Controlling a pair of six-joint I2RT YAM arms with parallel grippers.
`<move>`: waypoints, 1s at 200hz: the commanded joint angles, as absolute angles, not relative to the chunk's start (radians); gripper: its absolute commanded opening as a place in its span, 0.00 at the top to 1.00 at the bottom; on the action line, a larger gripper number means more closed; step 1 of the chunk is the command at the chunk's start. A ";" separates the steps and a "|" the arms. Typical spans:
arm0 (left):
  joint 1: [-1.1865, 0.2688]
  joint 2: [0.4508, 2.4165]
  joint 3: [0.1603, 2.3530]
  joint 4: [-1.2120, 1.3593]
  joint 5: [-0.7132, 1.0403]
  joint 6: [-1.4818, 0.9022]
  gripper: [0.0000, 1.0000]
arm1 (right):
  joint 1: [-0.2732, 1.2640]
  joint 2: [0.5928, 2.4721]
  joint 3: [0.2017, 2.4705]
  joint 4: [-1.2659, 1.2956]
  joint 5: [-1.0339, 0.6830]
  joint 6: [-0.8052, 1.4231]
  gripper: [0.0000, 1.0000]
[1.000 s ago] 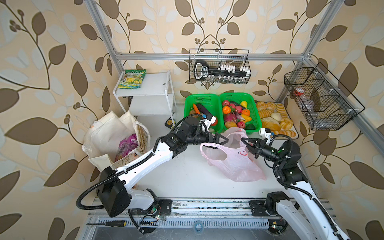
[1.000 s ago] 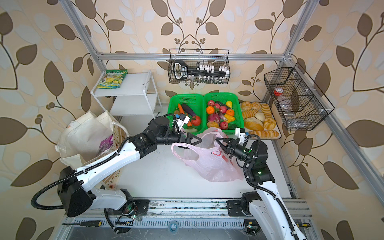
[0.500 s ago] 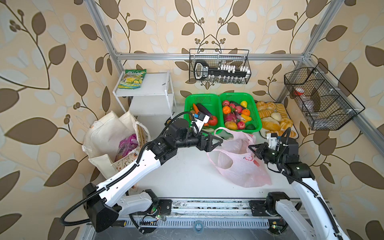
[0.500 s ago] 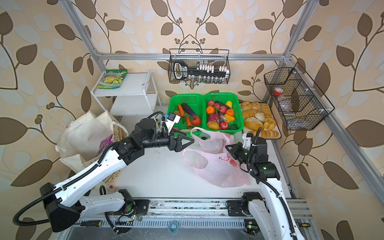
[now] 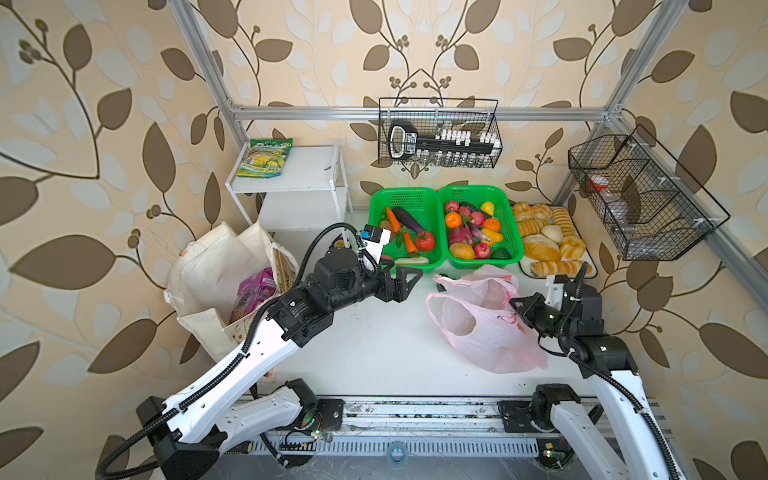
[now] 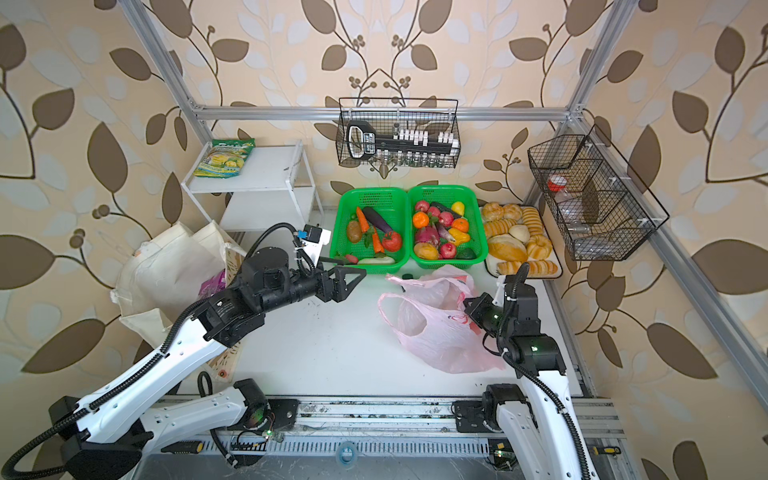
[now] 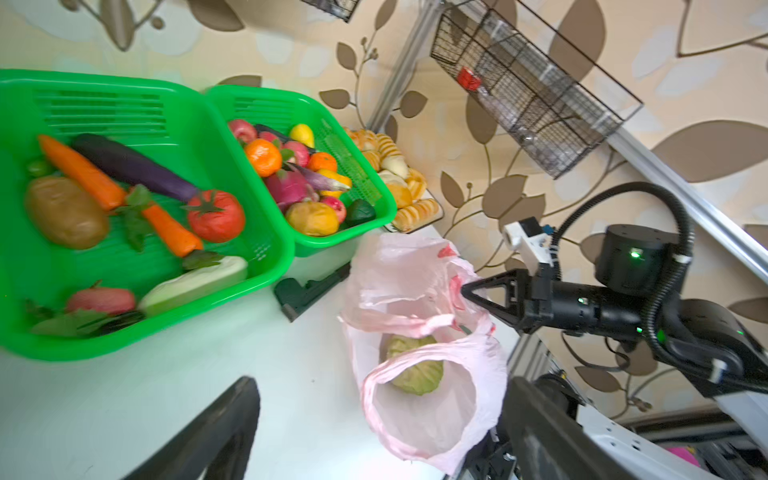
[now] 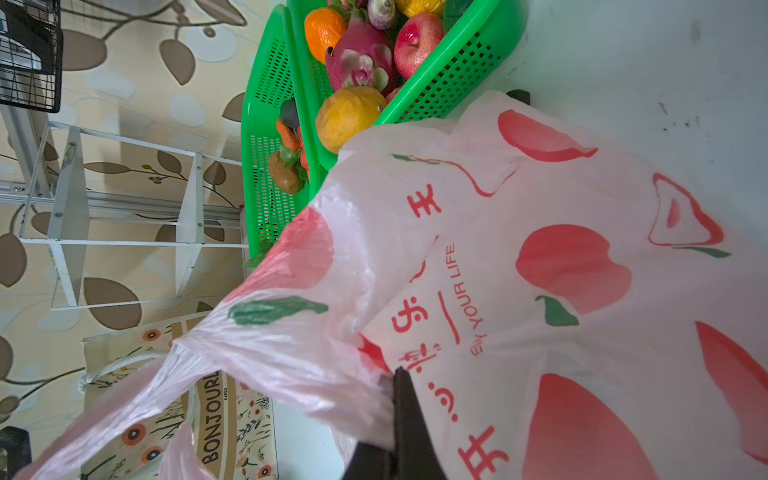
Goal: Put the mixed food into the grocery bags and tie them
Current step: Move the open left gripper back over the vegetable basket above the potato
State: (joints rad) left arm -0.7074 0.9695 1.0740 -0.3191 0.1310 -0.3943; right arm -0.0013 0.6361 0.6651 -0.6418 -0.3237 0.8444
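The pink plastic grocery bag (image 5: 486,332) (image 6: 436,340) lies slumped on the white table, its mouth open toward the left. A green cabbage (image 7: 415,370) shows inside it. My right gripper (image 5: 517,305) (image 6: 469,305) (image 8: 395,374) is shut on the pink bag's (image 8: 540,249) rim at its right side. My left gripper (image 5: 409,276) (image 6: 353,276) (image 7: 382,419) hangs open and empty, a short way left of the bag. The cream canvas tote (image 5: 212,270) (image 6: 166,266) stands at the left with the purple packet (image 5: 253,291) in it. The potato (image 7: 66,212) and tomato (image 7: 216,216) lie in a green basket.
Two green baskets (image 5: 399,191) (image 5: 478,189) of vegetables and fruit stand behind the bag, with a bread tray (image 5: 548,237) to their right. A white shelf (image 5: 299,174) holds a yellow-green snack packet (image 5: 264,158). Wire baskets (image 5: 438,133) (image 5: 640,195) hang on the frame. A small black part (image 7: 307,291) lies by the baskets.
My right gripper has drawn the pink bag to the right and lower, so it sags onto the table. The bag's left handle has come away from my open left gripper.
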 commanded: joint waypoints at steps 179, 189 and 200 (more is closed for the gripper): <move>-0.387 2.180 2.088 -0.768 -0.097 -0.317 0.24 | -0.005 0.633 0.676 -0.577 -0.455 0.898 1.00; -0.380 2.246 2.166 -0.797 -0.110 -0.307 0.25 | -0.005 0.635 0.676 -0.577 -0.462 0.896 1.00; -0.370 2.307 2.231 -0.811 -0.117 -0.301 0.27 | -0.005 0.636 0.678 -0.583 -0.463 0.893 1.00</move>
State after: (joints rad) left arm -0.3912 2.2189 2.0865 -0.7361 -0.0193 -0.3527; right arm -0.0017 0.6327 0.6647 -0.5930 -0.4328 0.8825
